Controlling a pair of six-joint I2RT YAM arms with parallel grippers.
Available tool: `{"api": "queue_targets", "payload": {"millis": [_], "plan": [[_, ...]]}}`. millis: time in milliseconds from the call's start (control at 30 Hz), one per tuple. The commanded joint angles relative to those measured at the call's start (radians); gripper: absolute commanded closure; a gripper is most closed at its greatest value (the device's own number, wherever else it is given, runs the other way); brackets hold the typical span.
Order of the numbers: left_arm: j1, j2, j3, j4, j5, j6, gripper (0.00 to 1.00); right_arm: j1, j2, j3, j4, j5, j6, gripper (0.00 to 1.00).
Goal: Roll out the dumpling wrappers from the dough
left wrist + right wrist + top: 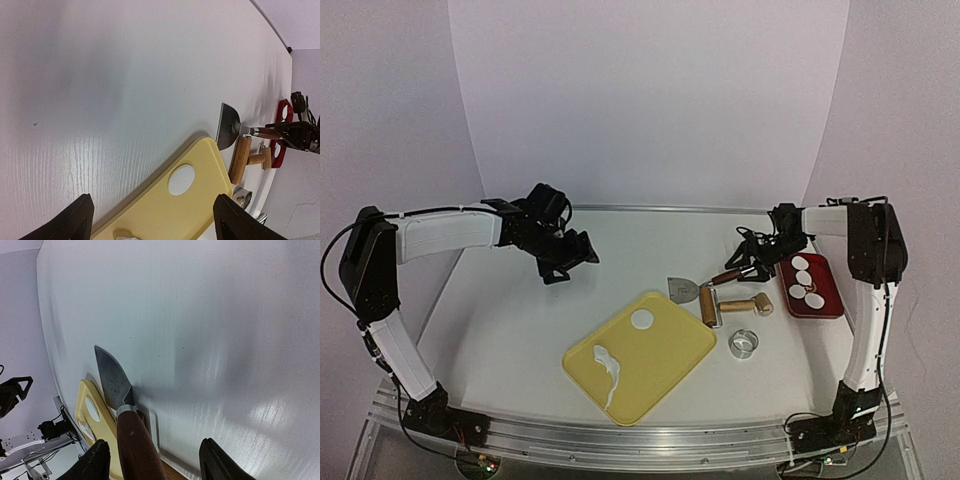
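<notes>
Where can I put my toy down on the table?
Bare table lies left of the yellow board and behind the scraper, toward the back edge. Between the board and the red tray it's crowded: scraper, rolling pin, ring cutter.

Left arm point(440, 232): white covers on long links, black joint housings, black block at elbow. Right arm point(865, 305): same white-and-black scheme, bulky black elbow housing. Thin black cables point(751, 239) looped beside links, tangled bunch by right wrist. Left gripper point(152, 200): matte black fingers point(79, 222), flat-faced, wedge-shaped with sharp corners. Right gripper point(155, 442): matte black fingers point(97, 462), rounded tips. Black bases point(442, 417), small coloured wires at foot.
</notes>
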Motion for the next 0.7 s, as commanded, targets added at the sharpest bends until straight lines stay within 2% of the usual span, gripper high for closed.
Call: {"api": "queue_targets", "payload": {"millis": [0,233,467,567,667], "plan": [[0.004,-0.050,-0.020,-0.009,-0.022,-0.022,0.16,0.015,-0.015,-0.013,0.003,-0.042,-0.038,0.43],[0.005,-0.062,-0.036,-0.022,-0.023,-0.029,0.16,0.020,-0.017,-0.025,0.002,-0.049,-0.043,0.61],[0.004,-0.063,-0.048,-0.031,-0.018,-0.015,0.17,0.020,-0.056,-0.016,0.004,-0.043,-0.014,0.93],[0.004,-0.053,-0.047,-0.024,-0.002,0.031,0.18,0.020,-0.095,0.011,0.005,-0.022,0.010,0.99],[-0.003,-0.017,-0.016,-0.047,0.021,0.118,0.21,0.020,-0.138,0.052,0.002,-0.009,0.041,1.00]]}}
